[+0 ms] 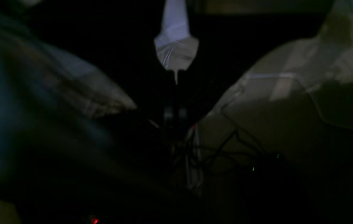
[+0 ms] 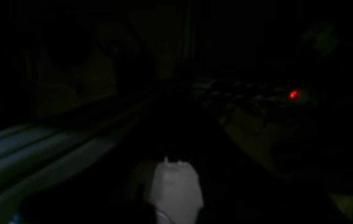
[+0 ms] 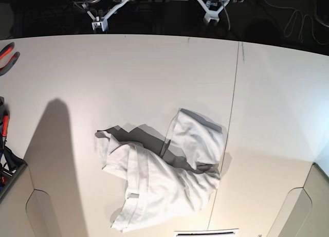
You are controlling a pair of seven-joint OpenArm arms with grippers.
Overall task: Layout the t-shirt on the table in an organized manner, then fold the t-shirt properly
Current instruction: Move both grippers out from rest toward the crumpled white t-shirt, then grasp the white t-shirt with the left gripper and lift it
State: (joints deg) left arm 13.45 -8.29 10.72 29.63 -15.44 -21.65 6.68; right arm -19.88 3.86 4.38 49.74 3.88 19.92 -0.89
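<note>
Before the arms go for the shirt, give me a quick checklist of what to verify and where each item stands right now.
1. T-shirt laid out flat: not ok, it lies crumpled in a heap with folds over itself.
2. T-shirt fully on the table: ok, its lower edge ends just above the bottom of the base view.
3. Left gripper free of cloth: ok, shut, parked past the table's far edge and away from the shirt.
4. Right gripper free of cloth: ok, shut, also parked at the far edge.
5. Wrist views usable: not ok, both are too dark to guide a grasp.
6. Sleeves and collar located: cannot tell within the bunched cloth.
</note>
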